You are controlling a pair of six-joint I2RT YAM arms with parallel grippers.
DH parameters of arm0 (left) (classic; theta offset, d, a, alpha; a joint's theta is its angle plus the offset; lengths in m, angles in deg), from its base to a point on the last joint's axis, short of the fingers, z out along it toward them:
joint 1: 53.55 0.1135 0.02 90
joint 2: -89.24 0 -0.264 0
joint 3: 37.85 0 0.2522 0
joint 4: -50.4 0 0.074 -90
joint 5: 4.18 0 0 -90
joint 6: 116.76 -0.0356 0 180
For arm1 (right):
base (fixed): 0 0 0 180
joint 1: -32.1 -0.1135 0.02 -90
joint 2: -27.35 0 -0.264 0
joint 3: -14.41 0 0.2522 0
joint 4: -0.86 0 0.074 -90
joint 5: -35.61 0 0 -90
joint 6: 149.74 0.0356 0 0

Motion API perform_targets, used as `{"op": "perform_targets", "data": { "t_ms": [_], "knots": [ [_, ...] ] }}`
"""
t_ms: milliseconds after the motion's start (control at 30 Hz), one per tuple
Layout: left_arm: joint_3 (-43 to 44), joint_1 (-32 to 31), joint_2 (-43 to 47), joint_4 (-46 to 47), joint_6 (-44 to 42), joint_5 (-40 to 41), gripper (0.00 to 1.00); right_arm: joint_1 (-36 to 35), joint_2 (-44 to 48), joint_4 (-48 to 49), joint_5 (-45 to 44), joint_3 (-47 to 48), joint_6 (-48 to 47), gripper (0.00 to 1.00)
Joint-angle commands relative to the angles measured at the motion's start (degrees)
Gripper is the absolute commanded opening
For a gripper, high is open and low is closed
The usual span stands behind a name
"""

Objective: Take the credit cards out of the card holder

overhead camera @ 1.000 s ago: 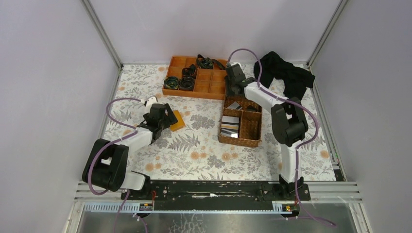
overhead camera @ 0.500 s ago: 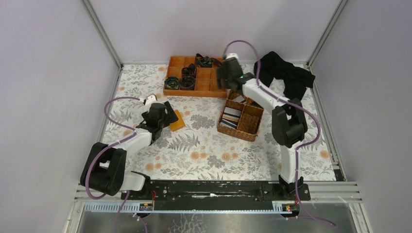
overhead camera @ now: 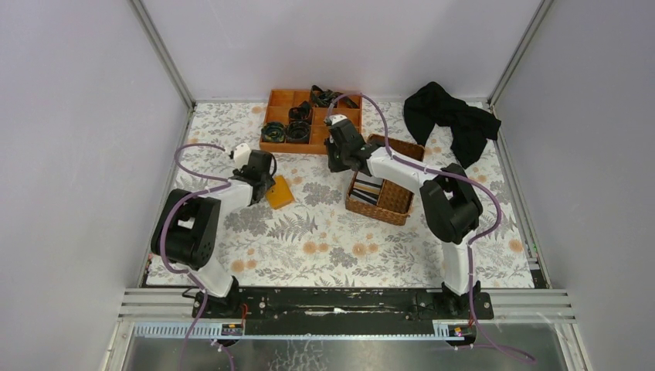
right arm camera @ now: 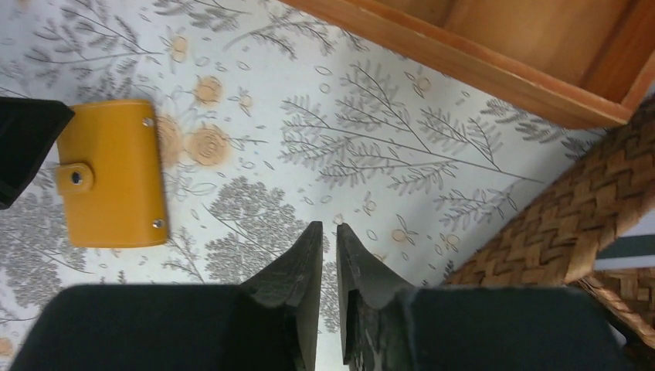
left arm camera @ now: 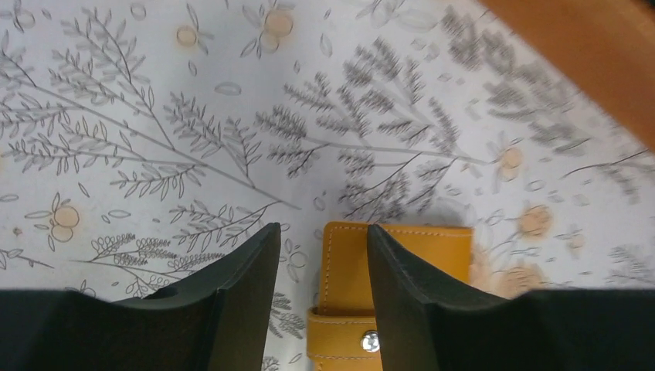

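Approach step: left gripper (left arm camera: 322,232), fingers parted and empty, has the closed holder (left arm camera: 394,270) at its fingertips, while right gripper (right arm camera: 328,228), nearly closed and empty, sits well aside; next move probably needs the snap (right arm camera: 76,178) popped.

Orange compartment tray (overhead camera: 287,148) beside wicker basket (overhead camera: 377,213), black cloth (overhead camera: 452,120) back right

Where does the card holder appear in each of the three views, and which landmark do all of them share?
Top external: the card holder lies left of centre.
Left wrist: bottom centre, partly hidden.
Right wrist: at the left edge, middle height.
Shared landmark: the orange tray, at the top right in both wrist views.
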Motion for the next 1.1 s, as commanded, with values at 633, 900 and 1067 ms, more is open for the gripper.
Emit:
{"op": "perform_targets", "data": {
  "t_ms": [633,900,1067],
  "knots": [
    [-7.8,-11.8,11.6,-0.9,3.5,0.1,0.76,3.2,24.4,26.4,-10.4,-29.6,6.9,0.99],
    [-11.1,-11.8,14.4,0.8,1.1,0.1,0.8,0.4,17.5,26.1,9.2,-24.7,5.1,0.4],
    [-16.4,-11.8,12.2,6.6,1.5,-3.6,0.79,0.4,16.8,26.0,11.1,-24.4,4.8,0.43]
  ]
}}
